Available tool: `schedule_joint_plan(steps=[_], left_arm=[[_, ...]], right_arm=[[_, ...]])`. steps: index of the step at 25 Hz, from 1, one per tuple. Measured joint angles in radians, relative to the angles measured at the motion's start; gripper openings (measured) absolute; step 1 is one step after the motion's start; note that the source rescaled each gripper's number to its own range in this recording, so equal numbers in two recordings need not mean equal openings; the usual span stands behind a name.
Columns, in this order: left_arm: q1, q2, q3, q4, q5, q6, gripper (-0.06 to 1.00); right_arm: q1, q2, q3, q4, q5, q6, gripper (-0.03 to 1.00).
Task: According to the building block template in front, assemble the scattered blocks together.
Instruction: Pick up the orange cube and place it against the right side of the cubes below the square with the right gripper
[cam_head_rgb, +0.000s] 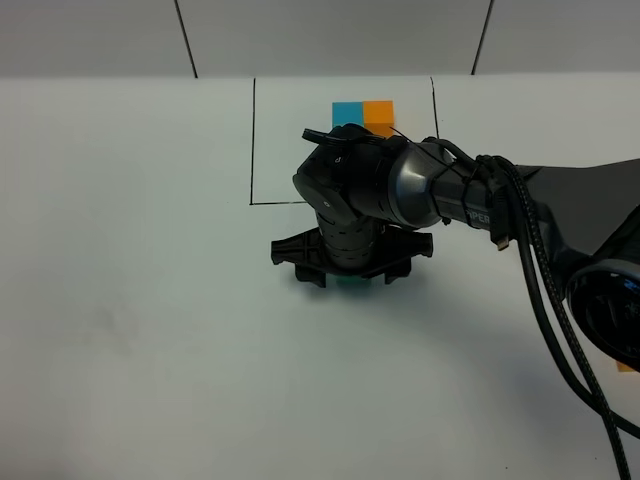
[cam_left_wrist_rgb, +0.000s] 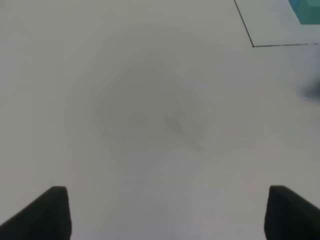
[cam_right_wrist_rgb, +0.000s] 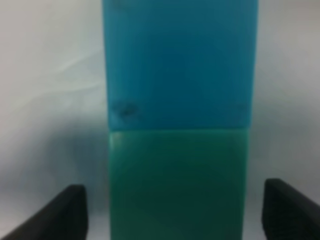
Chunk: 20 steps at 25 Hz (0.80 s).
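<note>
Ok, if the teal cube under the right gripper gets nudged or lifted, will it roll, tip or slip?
The teal cube has flat faces and square edges, so it likely slides rather than rolls or tips. It sits flush against the blue cube, so a push that way probably moves both. Its smooth-looking faces might slip in a light pinch.

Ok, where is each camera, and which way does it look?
High camera: above the table, looking down; the right arm reaches in over a teal cube.
Left wrist camera: on the left gripper, facing the table; its two fingertips show.
Right wrist camera: on the right gripper, close above a blue cube touching the teal cube; fingertips show.
Shared: the high and left wrist views both show the black frame line.
</note>
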Motion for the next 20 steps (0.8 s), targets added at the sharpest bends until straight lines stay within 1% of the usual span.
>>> schedule_joint_plan(steps=[1, 3, 4, 5, 7, 10, 15, 18, 20], left_arm=[[0.0, 0.0, 0.0, 0.0, 0.0, 0.0, 0.68], [0.0, 0.0, 0.0, 0.0, 0.0, 0.0, 0.68], [0.0, 0.0, 0.0, 0.0, 0.0, 0.0, 0.68], [0.0, 0.0, 0.0, 0.0, 0.0, 0.0, 0.68], [0.0, 0.0, 0.0, 0.0, 0.0, 0.0, 0.68], [0.0, 0.0, 0.0, 0.0, 0.0, 0.0, 0.68], [0.0, 0.0, 0.0, 0.0, 0.0, 0.0, 0.68], [0.0, 0.0, 0.0, 0.0, 0.0, 0.0, 0.68], [0.0, 0.0, 0.0, 0.0, 0.0, 0.0, 0.68]], right_arm=[[0.0, -0.004, 0.0, 0.0, 0.0, -0.01, 0.69], [0.0, -0.022, 0.0, -0.001, 0.001, -0.025, 0.87], [0.0, -0.035, 0.0, -0.005, 0.004, -0.03, 0.92], [-0.001, -0.051, 0.0, -0.01, 0.008, -0.038, 0.96], [-0.009, -0.089, 0.0, -0.014, 0.033, -0.068, 0.99], [-0.031, -0.137, 0.0, -0.005, 0.096, -0.142, 1.0], [-0.118, -0.199, 0.006, 0.061, 0.203, -0.296, 1.0], [-0.173, -0.255, 0.067, 0.085, 0.203, -0.361, 1.0], [-0.205, -0.307, 0.145, 0.091, 0.175, -0.381, 1.0]])
